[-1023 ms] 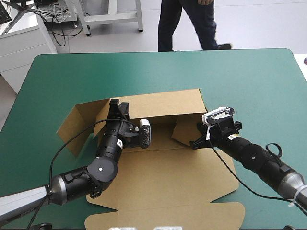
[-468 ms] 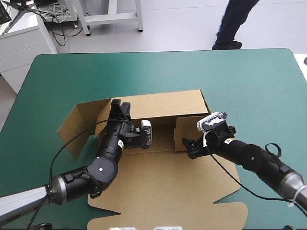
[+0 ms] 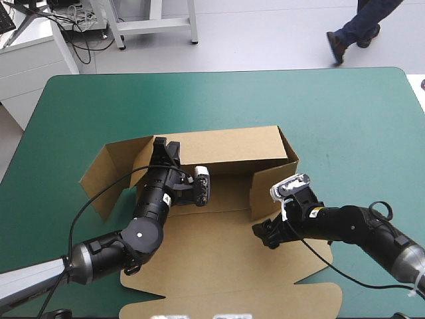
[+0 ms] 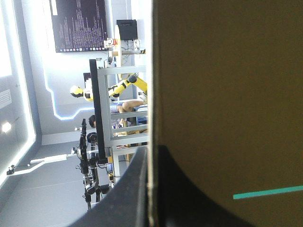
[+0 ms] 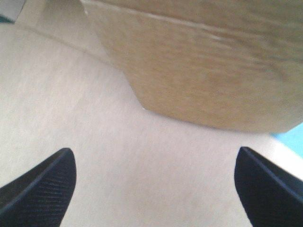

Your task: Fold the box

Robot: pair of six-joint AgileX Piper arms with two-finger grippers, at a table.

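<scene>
The brown box lies mid-table with its rear wall raised and its wide front panel flat. My left gripper is shut on the left end of that wall; in the left wrist view the board runs edge-on between the closed fingers. A short side flap stands at the wall's right end. My right gripper hovers open just in front of it, over the flat panel. In the right wrist view that flap is ahead of the parted fingers, which hold nothing.
The box's left side flap slopes outward toward the table's left edge. Bare teal-green cover stretches beyond and to the right of the box. The front panel's curved lip reaches close to the near edge.
My right gripper has opened, let go of the side flap and drawn back toward the near edge. The flap now stands more upright. The left arm has held still.
</scene>
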